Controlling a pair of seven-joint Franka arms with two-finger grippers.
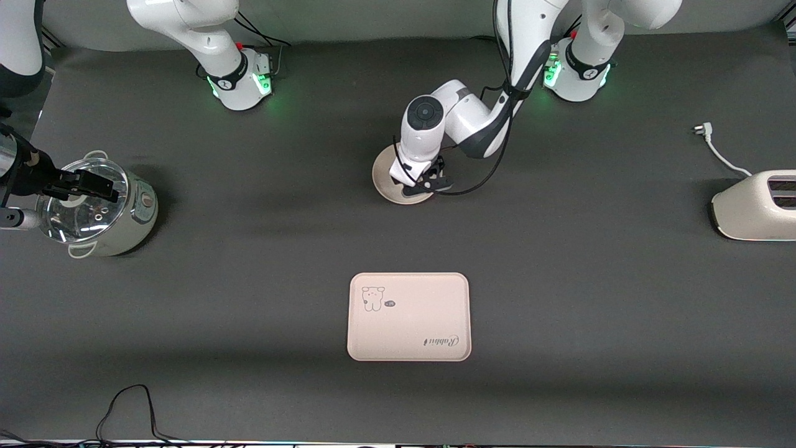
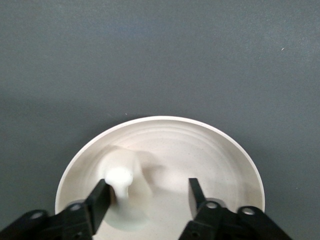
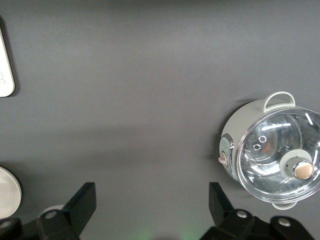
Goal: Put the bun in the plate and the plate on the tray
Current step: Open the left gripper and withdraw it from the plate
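The round cream-pink plate point(image 1: 382, 174) lies on the table between the arms' bases and the tray. My left gripper point(image 1: 426, 182) hangs low over it, open. In the left wrist view the off-white bun point(image 2: 122, 182) lies in the plate point(image 2: 215, 150), close against one finger point(image 2: 102, 197); the left gripper point(image 2: 149, 186) holds nothing. The bun is hidden in the front view. The tray point(image 1: 407, 317), with its bear print, lies nearer the front camera, bare. My right gripper point(image 1: 99, 185) waits high above the pot's end of the table, open and empty point(image 3: 150, 200).
A pot with a glass lid point(image 1: 99, 214) stands at the right arm's end, also in the right wrist view point(image 3: 272, 150). A cream toaster point(image 1: 755, 205) with its cord and plug point(image 1: 703, 129) is at the left arm's end. A black cable point(image 1: 130, 404) lies by the front edge.
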